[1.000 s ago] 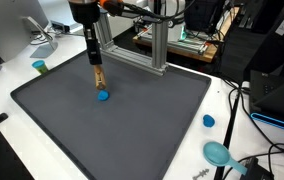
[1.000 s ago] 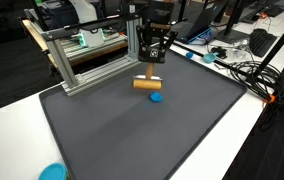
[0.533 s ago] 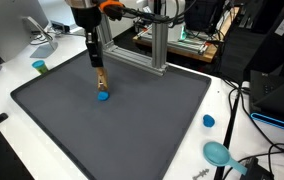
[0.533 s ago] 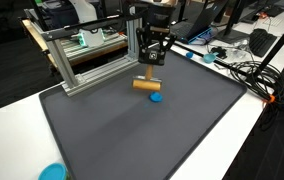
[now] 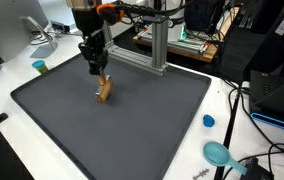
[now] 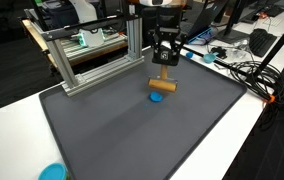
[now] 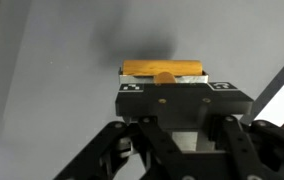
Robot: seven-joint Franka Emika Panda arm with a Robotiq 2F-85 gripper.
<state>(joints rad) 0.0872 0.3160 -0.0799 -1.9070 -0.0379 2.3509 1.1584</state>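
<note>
My gripper hangs over the dark grey mat, shut on the handle of a short tan wooden cylinder held crosswise below the fingers. In the wrist view the cylinder lies level just past the gripper body. A small blue disc lies on the mat directly below the cylinder. In an exterior view the cylinder hides the disc. I cannot tell whether cylinder and disc touch.
An aluminium frame stands at the mat's far edge. A blue cap, a teal scoop and cables lie on the white table beside the mat. A small teal cup stands at another side.
The gripper has swung sideways and turned with the cylinder below it. The cylinder now sits over the blue disc, which stayed in place.
</note>
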